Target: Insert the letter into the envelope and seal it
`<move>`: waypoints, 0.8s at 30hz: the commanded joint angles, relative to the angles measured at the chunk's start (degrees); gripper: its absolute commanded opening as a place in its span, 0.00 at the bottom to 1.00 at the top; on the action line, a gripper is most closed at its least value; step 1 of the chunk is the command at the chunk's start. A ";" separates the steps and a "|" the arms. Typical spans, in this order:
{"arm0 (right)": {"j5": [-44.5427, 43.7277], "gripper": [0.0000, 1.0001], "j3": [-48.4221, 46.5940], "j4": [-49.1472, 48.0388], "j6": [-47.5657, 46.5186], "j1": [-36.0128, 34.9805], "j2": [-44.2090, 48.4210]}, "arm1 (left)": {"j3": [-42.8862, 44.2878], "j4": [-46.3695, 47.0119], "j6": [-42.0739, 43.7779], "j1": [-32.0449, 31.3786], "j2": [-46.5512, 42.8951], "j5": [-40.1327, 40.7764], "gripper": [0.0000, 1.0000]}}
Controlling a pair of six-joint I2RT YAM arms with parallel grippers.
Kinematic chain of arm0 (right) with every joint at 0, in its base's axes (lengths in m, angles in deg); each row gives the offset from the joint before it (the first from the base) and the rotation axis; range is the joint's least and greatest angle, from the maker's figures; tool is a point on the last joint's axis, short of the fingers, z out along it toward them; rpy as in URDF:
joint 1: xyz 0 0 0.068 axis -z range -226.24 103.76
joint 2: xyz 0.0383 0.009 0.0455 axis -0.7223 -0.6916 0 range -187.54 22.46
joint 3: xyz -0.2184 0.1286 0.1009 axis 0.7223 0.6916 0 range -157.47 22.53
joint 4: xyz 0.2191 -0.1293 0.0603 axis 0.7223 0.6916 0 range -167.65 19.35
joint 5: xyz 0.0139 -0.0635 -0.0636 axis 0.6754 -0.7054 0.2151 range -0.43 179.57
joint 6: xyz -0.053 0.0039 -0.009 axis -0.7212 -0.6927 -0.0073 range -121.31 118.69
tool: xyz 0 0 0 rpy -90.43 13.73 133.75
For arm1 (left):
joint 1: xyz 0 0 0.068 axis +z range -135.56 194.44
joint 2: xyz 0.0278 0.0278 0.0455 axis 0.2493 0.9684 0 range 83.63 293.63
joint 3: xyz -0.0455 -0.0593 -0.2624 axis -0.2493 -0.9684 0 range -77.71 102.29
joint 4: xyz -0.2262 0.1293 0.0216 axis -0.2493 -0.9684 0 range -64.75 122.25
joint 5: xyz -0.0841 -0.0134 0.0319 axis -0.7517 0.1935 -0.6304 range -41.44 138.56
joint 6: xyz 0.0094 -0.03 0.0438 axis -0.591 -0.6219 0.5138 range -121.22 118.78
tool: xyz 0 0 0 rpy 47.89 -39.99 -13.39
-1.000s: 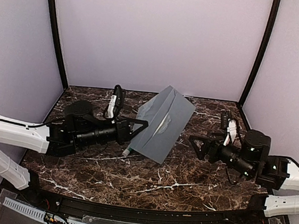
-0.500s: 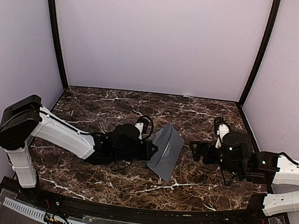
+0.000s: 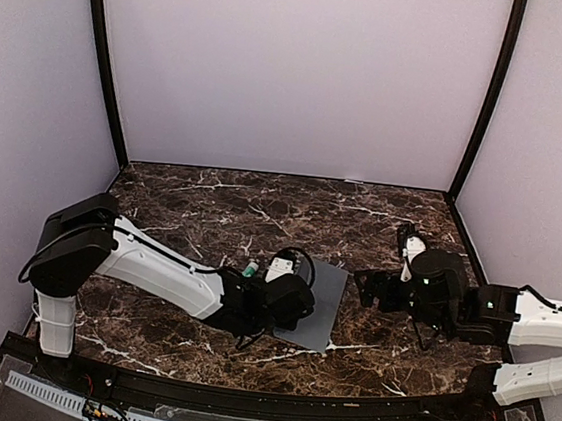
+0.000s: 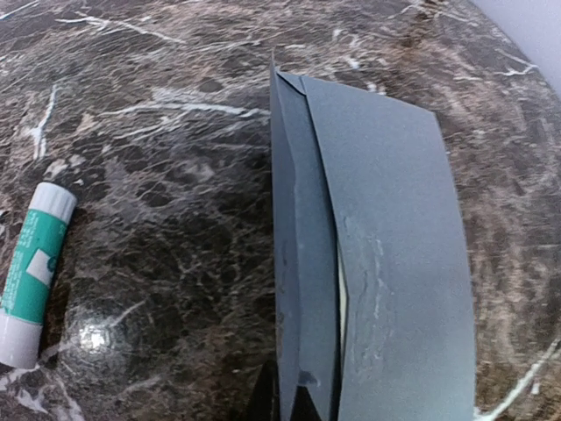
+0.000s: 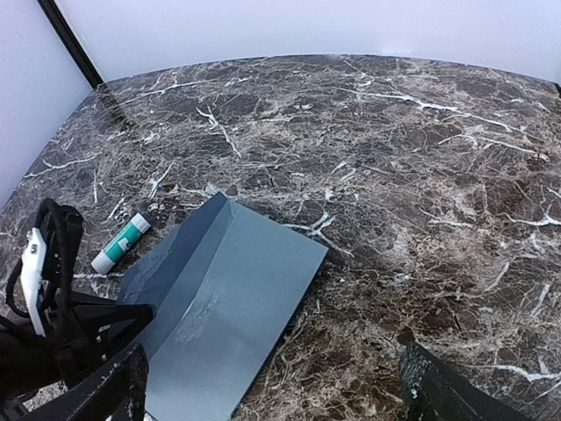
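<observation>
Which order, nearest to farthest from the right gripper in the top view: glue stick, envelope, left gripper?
From the right gripper:
1. envelope - lying flat, just to its left.
2. left gripper - at the envelope's far, left edge.
3. glue stick - beyond the envelope, farthest left.

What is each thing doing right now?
Envelope: lying down, flap open.
Glue stick: lying on its side.
Left claw: shut on the envelope's edge.
Right claw: open, empty.
</observation>
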 commanded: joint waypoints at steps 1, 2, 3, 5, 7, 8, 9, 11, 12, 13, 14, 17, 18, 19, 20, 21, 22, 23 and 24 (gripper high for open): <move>0.17 0.96 0.52 -1.11 0.83 0.30 -1.11 | 6.17 -16.51 -2.88 -1.09 3.24 10.17 0.00; 0.08 0.96 0.54 -1.16 0.89 0.29 -1.38 | 8.32 -18.67 -4.72 -1.41 4.67 12.25 0.00; 0.01 0.96 0.50 -1.20 0.98 0.31 -1.78 | 9.32 -22.49 -6.54 -1.57 5.34 13.14 0.00; -0.47 0.96 0.35 -1.13 1.41 0.28 -2.71 | 12.03 -27.37 -8.85 -1.94 7.44 15.02 0.00; -0.76 0.96 0.10 -0.94 1.74 0.27 -3.59 | 14.55 -31.29 -10.29 -2.25 9.70 16.10 0.00; -0.92 0.96 0.00 -0.81 1.92 0.32 -3.86 | 16.34 -32.61 -10.72 -2.43 11.35 16.57 0.00; -0.98 0.96 -0.05 -0.71 2.11 0.27 -4.17 | 17.51 -35.84 -11.90 -2.51 12.33 16.75 0.00; -1.08 0.96 -0.07 -0.57 2.39 0.28 -4.55 | 21.07 -41.08 -14.30 -2.59 15.24 17.01 0.00; -1.03 0.96 -0.07 -0.55 2.57 0.33 -4.60 | 23.34 -42.91 -15.19 -2.60 16.89 17.15 0.00; -0.95 0.96 -0.02 -0.53 2.67 0.32 -4.58 | 24.30 -45.75 -16.69 -2.56 17.56 17.22 0.00; -0.98 0.96 0.05 -0.53 2.69 0.33 -4.56 | 25.81 -46.91 -17.22 -2.59 18.53 17.13 0.00; -0.83 0.96 0.14 -0.14 2.77 0.33 -4.00 | 27.12 -48.68 -18.11 -2.60 18.74 16.18 0.01; -0.77 0.96 0.16 -0.01 2.77 0.32 -3.74 | 27.29 -48.67 -18.06 -2.60 18.43 15.85 0.01; -0.69 0.96 0.08 0.02 2.59 0.31 -3.42 | 27.37 -48.46 -17.78 -2.60 18.15 15.17 0.02; -0.58 0.96 0.12 0.12 2.45 0.33 -3.05 | 27.29 -47.56 -17.50 -2.60 17.38 14.82 0.02; -0.55 0.96 0.10 0.31 2.31 0.35 -2.64 | 26.91 -46.85 -16.63 -2.60 16.46 13.96 0.03; -0.51 0.96 0.08 0.45 2.27 0.29 -2.20 | 26.53 -44.82 -16.00 -2.60 15.77 13.47 0.04; -0.47 0.96 0.10 0.55 2.18 0.33 -1.81 | 25.51 -43.64 -14.54 -2.60 14.23 12.18 0.04; -0.38 0.96 0.02 0.69 2.04 0.27 -1.27 | 24.90 -40.90 -12.97 -2.60 13.51 11.57 0.05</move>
